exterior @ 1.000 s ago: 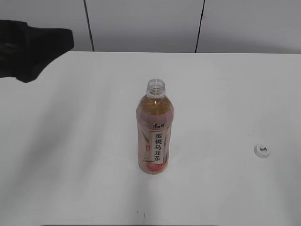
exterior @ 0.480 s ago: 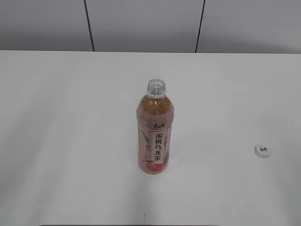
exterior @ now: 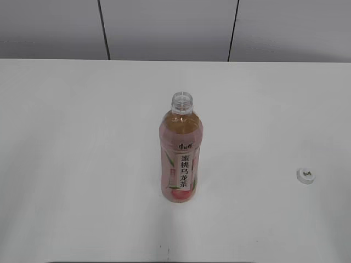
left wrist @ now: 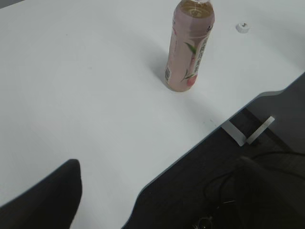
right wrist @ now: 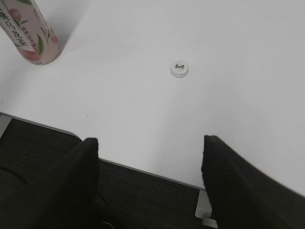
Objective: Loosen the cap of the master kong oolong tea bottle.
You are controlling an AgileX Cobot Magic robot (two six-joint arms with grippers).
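- Master kong oolong tea bottle [exterior: 180,159] upright mid-tabletop [exterior: 82,164], neck uncapped.
- Cap [exterior: 306,175] lying apart, toward right edge.
- Right gripper [right wrist: 150,157] jaws apart, empty.
- Left gripper [left wrist: 43,202] jaws apart, empty.

Cap [right wrist: 179,69] on table [right wrist: 143,105], beyond parted fingers [right wrist: 217,157]

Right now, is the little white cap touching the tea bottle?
Apart. The exterior view shows the cap lying on the table, with bare tabletop between it and the upright bottle, whose neck is open.
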